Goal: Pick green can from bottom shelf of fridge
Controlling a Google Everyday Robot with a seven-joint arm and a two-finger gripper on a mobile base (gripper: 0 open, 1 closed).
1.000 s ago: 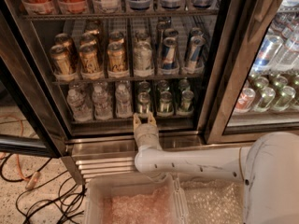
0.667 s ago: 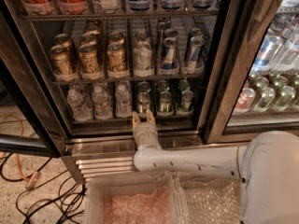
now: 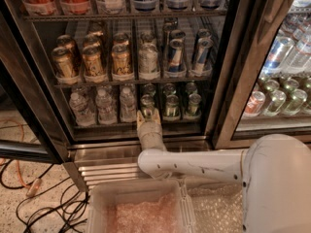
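Since the earlier frames, the gripper [image 3: 147,114] has advanced a little deeper toward the front row of the bottom shelf [image 3: 97,128]. Cans and bottles stand as before.

Gripper position: at the shelf's front edge, inside the open doorway of the fridge [image 3: 221,81], pointing into the cabinet. The arm [image 3: 194,165] runs from the white body [image 3: 279,183] at lower right across the front of the base grille [image 3: 104,171], then bends up to the wrist.

Gripper state: part open. Its fingers [image 3: 141,117] stand apart, one on each side of the lower part of the green can [image 3: 147,104]. Whether they touch the can cannot be told.

Target position: the green can stands upright at the front of the bottom shelf, first of three alike in that row. The second can [image 3: 171,106] and third can [image 3: 193,104] stand to its right in view, near but apart. More cans of the same kind stand behind them.

Water bottles [image 3: 103,106] fill the left half of the shelf, just beside the target.

On the rack above, gold cans [image 3: 92,59] stand at left and blue-silver cans [image 3: 176,55] at right.

A clear bin [image 3: 97,198] sits below the arm, in front of the grille. Cables [image 3: 29,212] lie on the floor at lower left. A second cooler [image 3: 277,101] at right holds further cans.
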